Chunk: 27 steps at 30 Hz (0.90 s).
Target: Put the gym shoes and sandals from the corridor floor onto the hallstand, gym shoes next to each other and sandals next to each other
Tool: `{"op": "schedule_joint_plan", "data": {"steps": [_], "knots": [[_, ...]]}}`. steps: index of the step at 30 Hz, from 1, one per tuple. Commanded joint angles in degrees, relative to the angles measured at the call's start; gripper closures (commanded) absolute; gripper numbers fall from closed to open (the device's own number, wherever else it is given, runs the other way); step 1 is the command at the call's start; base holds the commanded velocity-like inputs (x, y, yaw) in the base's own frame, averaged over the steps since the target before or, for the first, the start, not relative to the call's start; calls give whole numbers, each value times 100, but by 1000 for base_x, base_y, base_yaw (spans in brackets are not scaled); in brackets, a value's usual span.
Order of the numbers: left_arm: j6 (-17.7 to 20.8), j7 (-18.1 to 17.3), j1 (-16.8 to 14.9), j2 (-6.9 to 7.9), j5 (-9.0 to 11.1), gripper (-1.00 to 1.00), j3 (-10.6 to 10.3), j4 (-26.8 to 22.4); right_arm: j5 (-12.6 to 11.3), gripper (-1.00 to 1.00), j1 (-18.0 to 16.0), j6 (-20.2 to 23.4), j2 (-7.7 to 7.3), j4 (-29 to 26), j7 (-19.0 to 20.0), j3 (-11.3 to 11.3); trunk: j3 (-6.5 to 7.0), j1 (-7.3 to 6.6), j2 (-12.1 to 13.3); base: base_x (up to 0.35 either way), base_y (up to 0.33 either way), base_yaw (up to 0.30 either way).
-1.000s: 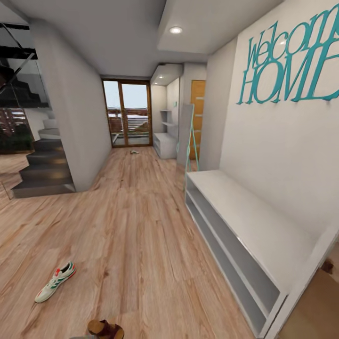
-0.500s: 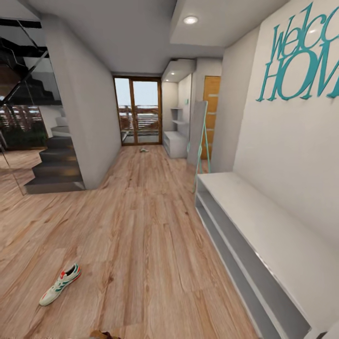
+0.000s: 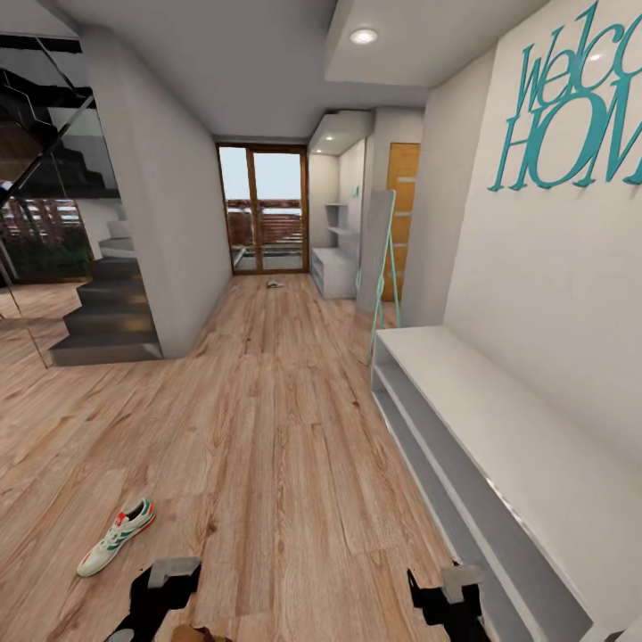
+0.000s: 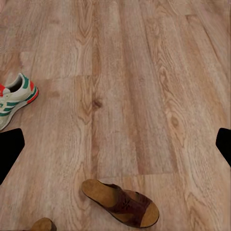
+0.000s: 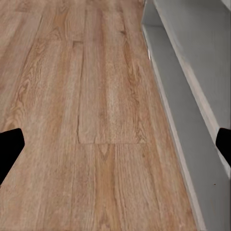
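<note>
Currently, grippers: left gripper (image 3: pixel 165 584) and right gripper (image 3: pixel 450 593) both spread, nothing held.
Gym shoe (image 3: pixel 115 538): corridor floor (image 3: pixel 267 428), your left; light, grip the stiff heel collar.
Sandal (image 4: pixel 121 203): soft strap, pinch the sole edge.

Gym shoe (image 3: pixel 116 537), sandal (image 4: pixel 121 203) on floor (image 3: pixel 285 428); far item perhaps shoe (image 3: pixel 274 284).

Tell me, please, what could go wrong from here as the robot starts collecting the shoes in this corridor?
The near white bench has no wall shelves, unlike the far unit; shoes might go onto the wrong one. A small item far down the corridor may be another shoe, too small to tell, and easy to miss. The sandal lies close under the left gripper, so rolling forward could run over it.
</note>
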Motion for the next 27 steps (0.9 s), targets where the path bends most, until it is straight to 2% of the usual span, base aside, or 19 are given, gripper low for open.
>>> {"op": "schedule_joint_plan", "data": {"steps": [1,9,17,27], "knots": [[41,-7,-128,0,33,-100,-2,30,35,-100,-152,234,-1,-119,6,0,-7,0,-3,0,0,1],[118,0,-295,8,34,-100,18,60,22,-100,-676,1048,-43,-304,65,-11,-7,0,-3,0,0,0],[116,-66,-310,17,32,-100,3,44,45,-100,-770,1210,-60,-343,576,-7,-7,0,-3,17,-3,0],[112,-75,-318,18,33,-100,4,58,46,-100,-780,1226,-148,-342,715,-24,-7,0,-3,141,-141,0]]}}
